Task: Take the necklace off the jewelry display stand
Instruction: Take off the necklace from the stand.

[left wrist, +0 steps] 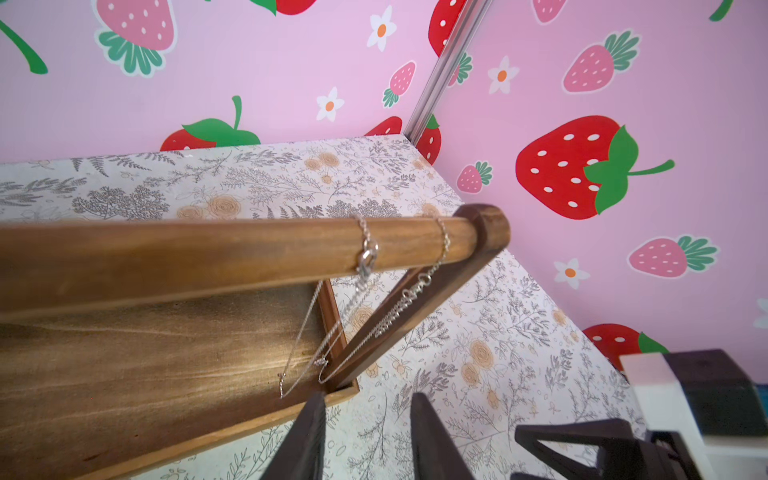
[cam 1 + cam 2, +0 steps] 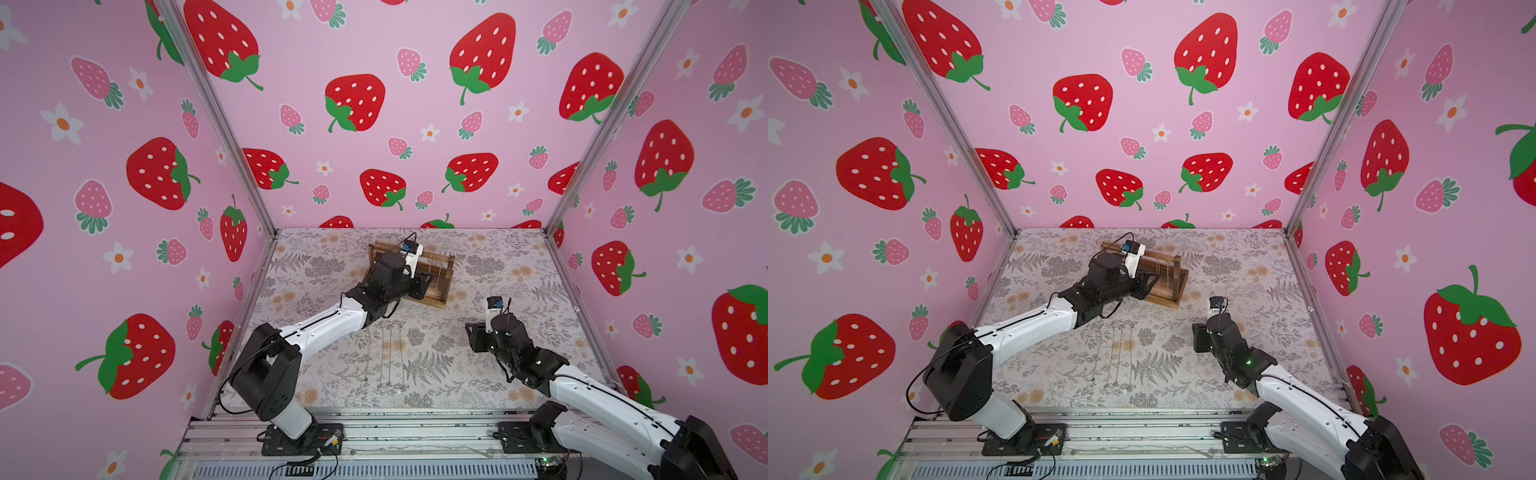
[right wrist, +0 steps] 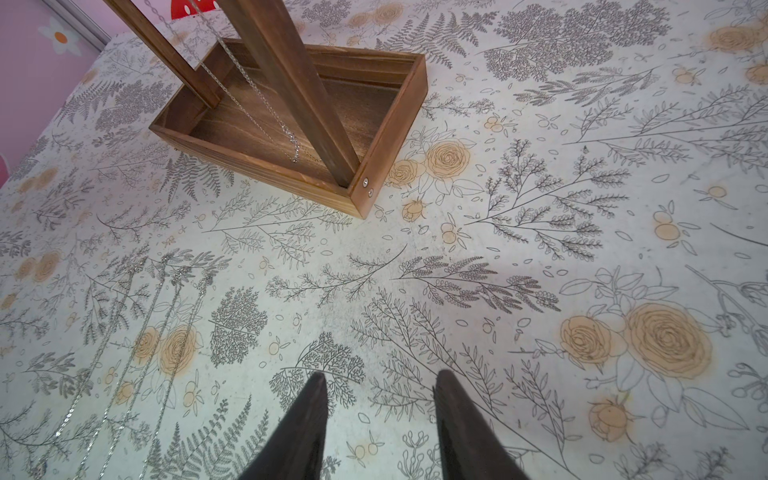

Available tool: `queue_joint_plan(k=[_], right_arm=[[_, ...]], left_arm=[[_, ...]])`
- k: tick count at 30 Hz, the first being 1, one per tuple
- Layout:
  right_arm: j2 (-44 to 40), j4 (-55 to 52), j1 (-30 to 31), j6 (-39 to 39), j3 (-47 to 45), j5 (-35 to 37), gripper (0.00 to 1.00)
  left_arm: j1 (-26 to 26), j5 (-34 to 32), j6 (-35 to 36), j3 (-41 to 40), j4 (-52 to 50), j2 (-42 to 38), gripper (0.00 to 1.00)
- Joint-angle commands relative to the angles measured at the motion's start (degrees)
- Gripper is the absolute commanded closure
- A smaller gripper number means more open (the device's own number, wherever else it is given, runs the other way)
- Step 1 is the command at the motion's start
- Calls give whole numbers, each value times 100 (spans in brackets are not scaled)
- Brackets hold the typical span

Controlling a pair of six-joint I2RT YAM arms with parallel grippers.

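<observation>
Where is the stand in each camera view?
Top view: stand near centre, partly behind the left arm.
Top view: stand again near centre.
Left wrist: stand fills left and middle, bar running across.
Right wrist: stand upper left, tray and uprights.
Shared landmark: chains hanging on it.

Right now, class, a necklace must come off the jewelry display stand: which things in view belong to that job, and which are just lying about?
For the job: jewelry display stand; necklaces hanging on it; left pincer, open near the stand.
Lying about: chains laid flat on the table; right pincer, open and empty above the table.
</observation>
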Motion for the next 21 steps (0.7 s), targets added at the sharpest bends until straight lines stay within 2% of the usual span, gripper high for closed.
queue_joint_plan(k=[1,4,6,11,21], right_arm=[[-52,-39,-27,43,8,-55,56],[-35,-27,-31,26,25,-71,56],[-7,-18,-35,17,34,-94,56],[19,8,-44,-1,42,-146,56],[123,26,-52,-1,78,-253,57]], left_arm=[[50,-183,202,372,253,228,66],[75,-122,209,551,261,427,68],[75,-188,207,616,248,484,73],[94,-245,243,599,187,453,100],[119,-340,220,-199,227,-117,100]])
